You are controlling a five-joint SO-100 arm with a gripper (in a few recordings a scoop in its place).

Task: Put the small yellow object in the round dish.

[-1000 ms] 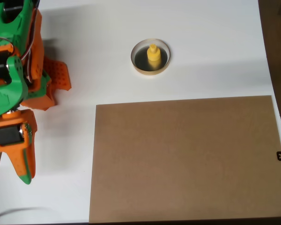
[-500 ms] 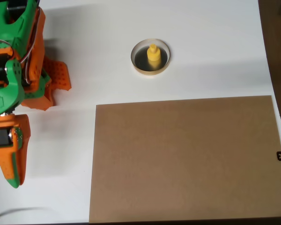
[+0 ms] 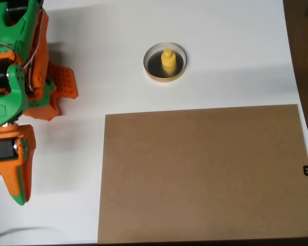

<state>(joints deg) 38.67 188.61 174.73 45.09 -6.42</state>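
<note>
From the overhead view I see the small yellow object [image 3: 168, 60] standing upright inside the round dish [image 3: 165, 78], its knob pointing up at the camera and its base on the dark glossy bottom, roughly in the middle of the dish. I take the dish as my landmark: it sits on the white desk [image 3: 226, 56], alone on that upper stretch of the surface.

Below the dish, and reaching well off to its right, lies a large brown board [image 3: 203, 174] flat on the desk; its top edge is near the dish but clearly apart from it.

Far to the left of the dish, at the picture's edge, is my green and orange arm [image 3: 13, 77]. Its gripper [image 3: 18, 192] points down the picture, lower than the dish and well apart from it, over bare desk just left of the board. The fingers look drawn together into one tapering orange point with a green tip, with nothing between them and no gap that I can make out.
</note>
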